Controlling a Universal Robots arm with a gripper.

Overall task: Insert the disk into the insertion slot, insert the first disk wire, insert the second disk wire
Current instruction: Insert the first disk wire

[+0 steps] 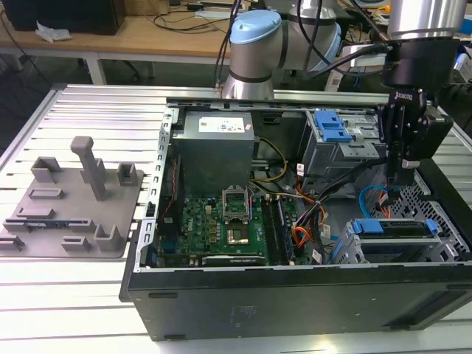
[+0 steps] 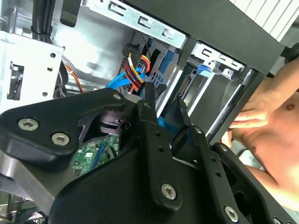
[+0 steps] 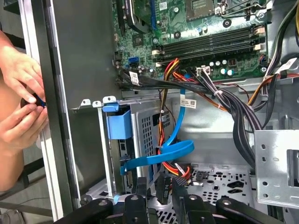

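Hanging nr flat blue ribbon wire (image 3: 161,154): black angular hand (image 2: 164,98).

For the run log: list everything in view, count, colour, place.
computer case: one, black, open, on the table
fixture: one, grey, exterior view's left
power supply: one, grey, inside the case
motherboard: one, green, inside the case
disk: one, blue carrier, in the insertion slot
latch bay: one, grey, blue latch, near gripper
flat cable: one, blue, beside the disk
hands: two, a person's, at the case edge
arm: one, blue-capped joint, behind case
gripper: one, black, inside the case, near the disk
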